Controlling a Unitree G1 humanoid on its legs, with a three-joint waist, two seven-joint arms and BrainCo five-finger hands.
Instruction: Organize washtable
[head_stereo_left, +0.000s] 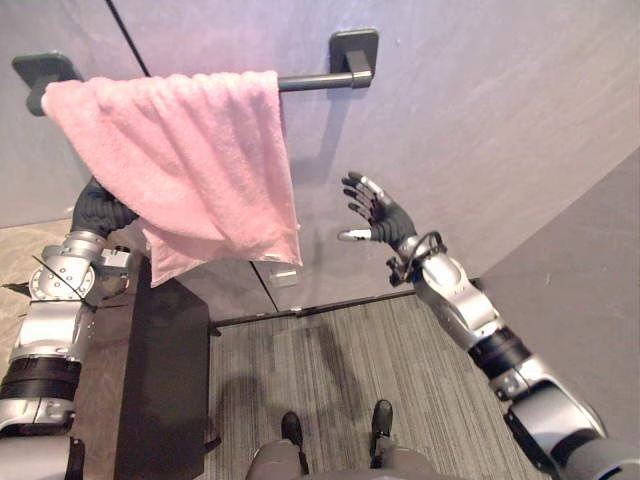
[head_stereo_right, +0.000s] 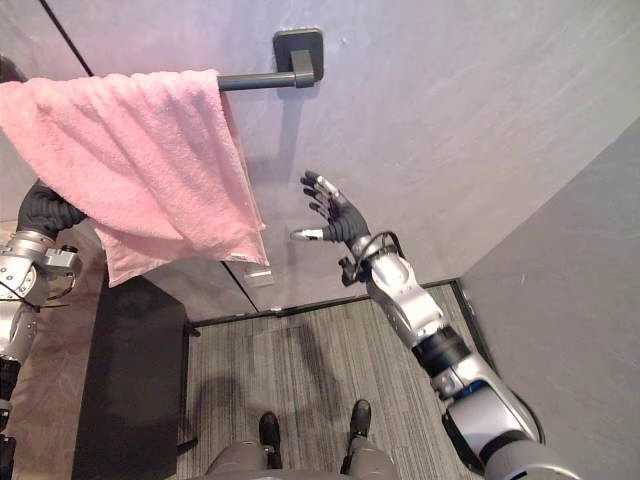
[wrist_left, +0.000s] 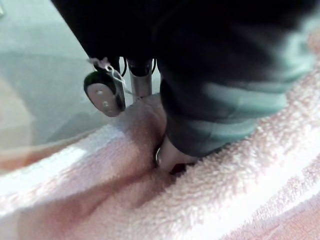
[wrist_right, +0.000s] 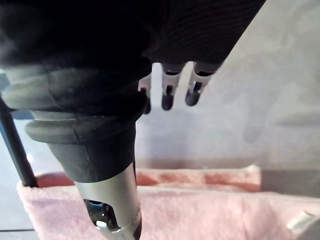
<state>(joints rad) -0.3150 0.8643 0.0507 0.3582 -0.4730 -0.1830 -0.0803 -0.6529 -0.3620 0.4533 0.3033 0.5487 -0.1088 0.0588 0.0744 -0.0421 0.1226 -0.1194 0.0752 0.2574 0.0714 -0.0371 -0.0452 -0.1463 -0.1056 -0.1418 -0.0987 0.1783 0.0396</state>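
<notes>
Pink terry towel (head_stereo_left: 190, 170), draped over the dark wall rail (head_stereo_left: 315, 80) and hanging in folds. Rail's right end is bare. Lower edge slants. Lower left part lies over the left robot hand (head_stereo_left: 100, 212). Right edge hangs well apart from the right robot hand (head_stereo_left: 380, 215), up and to its left.

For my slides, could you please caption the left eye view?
Pink towel draped over wall rail; left hand behind it, right hand open beside it.
</notes>
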